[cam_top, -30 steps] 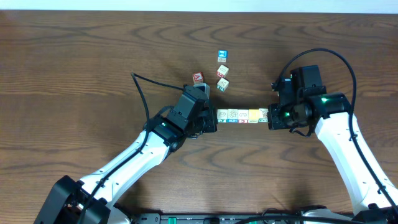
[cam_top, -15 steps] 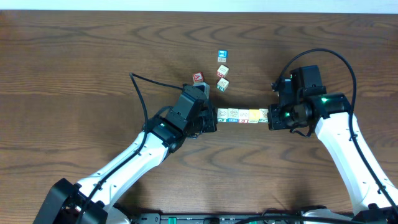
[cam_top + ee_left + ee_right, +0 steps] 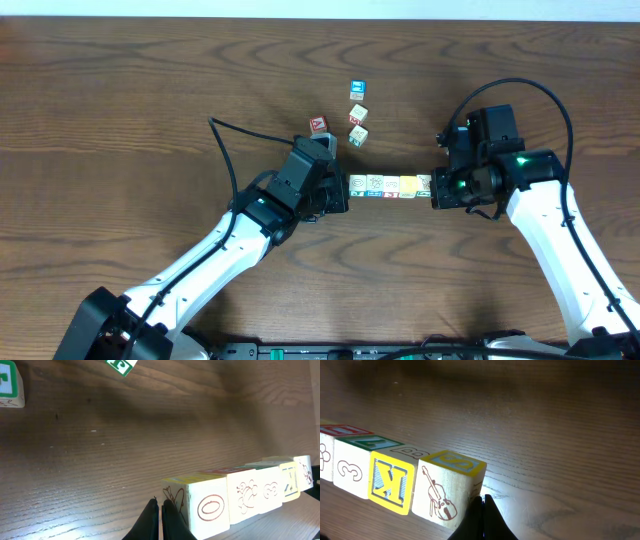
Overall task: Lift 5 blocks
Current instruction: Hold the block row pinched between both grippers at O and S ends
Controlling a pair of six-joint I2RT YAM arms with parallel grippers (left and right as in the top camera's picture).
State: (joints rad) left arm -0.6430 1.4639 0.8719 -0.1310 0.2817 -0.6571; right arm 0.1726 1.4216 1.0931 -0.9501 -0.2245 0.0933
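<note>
**Row of blocks** point(image 3: 390, 186), as my two wrist cameras see it.

**My right wrist view:**
- A yellow K stands on the yellow-faced block point(image 3: 390, 480).
- A brown 3 stands on the cream block point(image 3: 349, 472) just left of it.
- An S stands on the top face of the violin block point(image 3: 445, 491) at the near right end.
- An outlined B stands on top of the yellow-faced block.

**My left wrist view:**
- An orange O stands on the nearest block point(image 3: 211, 508).
- The green letters on the loose cubes point(image 3: 10, 385) at the far left are cut off and unreadable.

**Overhead:** nothing is legible.

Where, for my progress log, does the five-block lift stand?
Done: the five blocks sit end to end in one row. In hand: the shut left gripper and shut right gripper press its two ends. Left: nothing; the row is already lifted off the table.
</note>
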